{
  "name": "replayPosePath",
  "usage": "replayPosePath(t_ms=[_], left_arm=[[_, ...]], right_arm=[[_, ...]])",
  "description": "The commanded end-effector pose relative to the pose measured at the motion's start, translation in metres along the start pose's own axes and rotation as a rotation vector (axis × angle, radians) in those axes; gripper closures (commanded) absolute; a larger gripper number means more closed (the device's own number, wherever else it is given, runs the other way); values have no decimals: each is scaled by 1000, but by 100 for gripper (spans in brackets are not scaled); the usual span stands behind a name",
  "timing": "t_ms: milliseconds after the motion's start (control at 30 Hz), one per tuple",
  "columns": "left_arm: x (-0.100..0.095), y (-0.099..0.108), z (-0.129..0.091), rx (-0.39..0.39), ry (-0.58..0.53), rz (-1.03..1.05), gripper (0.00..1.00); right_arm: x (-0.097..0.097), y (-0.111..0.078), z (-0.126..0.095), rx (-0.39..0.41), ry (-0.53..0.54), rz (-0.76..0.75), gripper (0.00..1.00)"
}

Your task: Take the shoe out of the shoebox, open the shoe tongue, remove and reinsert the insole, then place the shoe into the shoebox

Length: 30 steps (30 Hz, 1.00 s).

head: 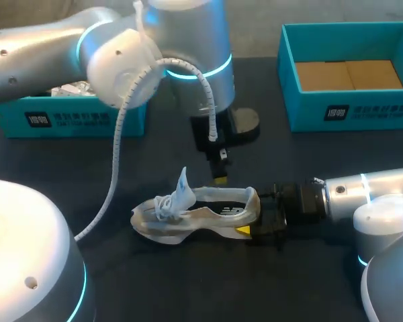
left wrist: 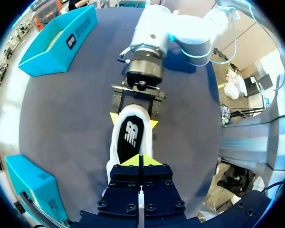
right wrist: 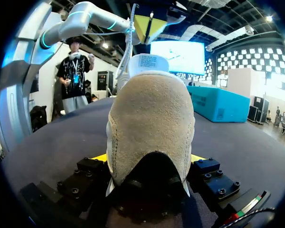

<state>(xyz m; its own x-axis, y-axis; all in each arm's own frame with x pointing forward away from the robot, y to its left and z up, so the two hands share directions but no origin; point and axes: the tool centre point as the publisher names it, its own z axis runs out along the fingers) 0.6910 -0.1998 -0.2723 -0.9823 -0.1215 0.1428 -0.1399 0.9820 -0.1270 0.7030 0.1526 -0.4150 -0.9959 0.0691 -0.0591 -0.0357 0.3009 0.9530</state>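
A pale grey shoe (head: 195, 213) lies mid-table, toe towards the left, laces and tongue (head: 181, 186) raised. Its black insole (left wrist: 131, 135) shows inside the opening. My right gripper (head: 254, 227) holds the heel (right wrist: 151, 128) with a yellow-tipped finger pressed on each side. My left gripper (head: 219, 178) points straight down just above the shoe's opening near the heel, its yellow tips (left wrist: 140, 160) closed together with nothing visibly between them. It appears again in the right wrist view, above the shoe (right wrist: 149, 23).
An open teal shoebox (head: 349, 111) with a cardboard floor stands at the back right. A second teal box (head: 74, 119) with white paper in it stands at the back left, partly behind my left arm. The dark tabletop (head: 188, 282) spreads in front of the shoe.
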Motion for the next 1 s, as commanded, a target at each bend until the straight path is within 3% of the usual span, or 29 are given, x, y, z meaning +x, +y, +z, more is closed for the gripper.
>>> replayPosePath(t_ms=[33,333,800,1000], left_arm=[[-21,-23,36,-50,54,1,100],[-15,-23,57,-65,65,54,100],[-16,-3,92,-48,107,71,100],[-15,0,96,-71,107,82,100]], right_arm=[[0,1,2,7,1,1,100],[0,1,2,7,1,1,100],[0,1,2,7,1,1,100],[0,1,2,7,1,1,100]])
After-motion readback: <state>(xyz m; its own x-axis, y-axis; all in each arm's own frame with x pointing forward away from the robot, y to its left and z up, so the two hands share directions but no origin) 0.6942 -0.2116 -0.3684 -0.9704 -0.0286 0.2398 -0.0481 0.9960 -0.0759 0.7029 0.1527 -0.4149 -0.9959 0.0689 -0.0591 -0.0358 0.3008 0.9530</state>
